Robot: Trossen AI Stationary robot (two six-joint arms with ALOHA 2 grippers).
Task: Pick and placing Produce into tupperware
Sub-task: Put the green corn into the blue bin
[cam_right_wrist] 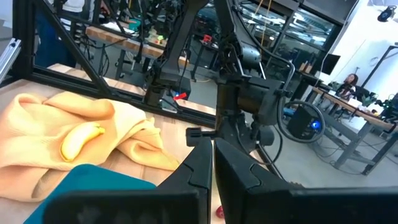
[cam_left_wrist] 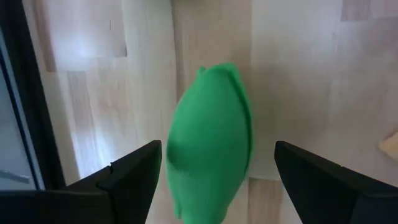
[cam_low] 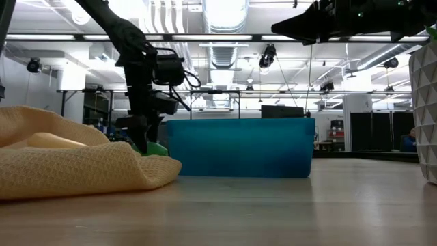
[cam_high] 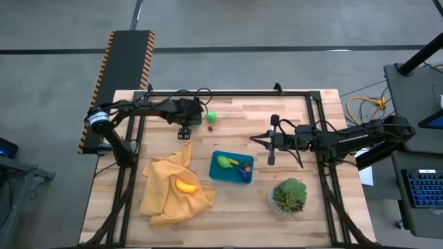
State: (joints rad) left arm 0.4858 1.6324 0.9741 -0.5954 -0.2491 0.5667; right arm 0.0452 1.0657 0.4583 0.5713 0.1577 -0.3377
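Note:
My left gripper (cam_high: pixel 185 133) points down at the table beyond the cloth and is open. In the left wrist view its fingers stand on either side of a green produce piece (cam_left_wrist: pixel 211 149) lying on the wood; I see no touch. The low view shows that piece (cam_low: pixel 157 147) beside the gripper (cam_low: pixel 141 139). A round green piece (cam_high: pixel 211 116) and a small red one (cam_high: pixel 210 127) lie on the table nearby. The teal tupperware (cam_high: pixel 231 167) holds green, yellow-orange and purple pieces. A yellow-orange piece (cam_high: pixel 185 185) lies on the mustard cloth. My right gripper (cam_high: pixel 271 144) is shut and hovers to the right of the tupperware.
The mustard-yellow cloth (cam_high: pixel 173 185) lies bunched left of the tupperware, just short of my left gripper. A leafy plant in a whitish pot (cam_high: pixel 289 195) stands near the table's right front. A black frame rail (cam_high: pixel 228 93) runs along the far edge. Bare wood lies between the arms.

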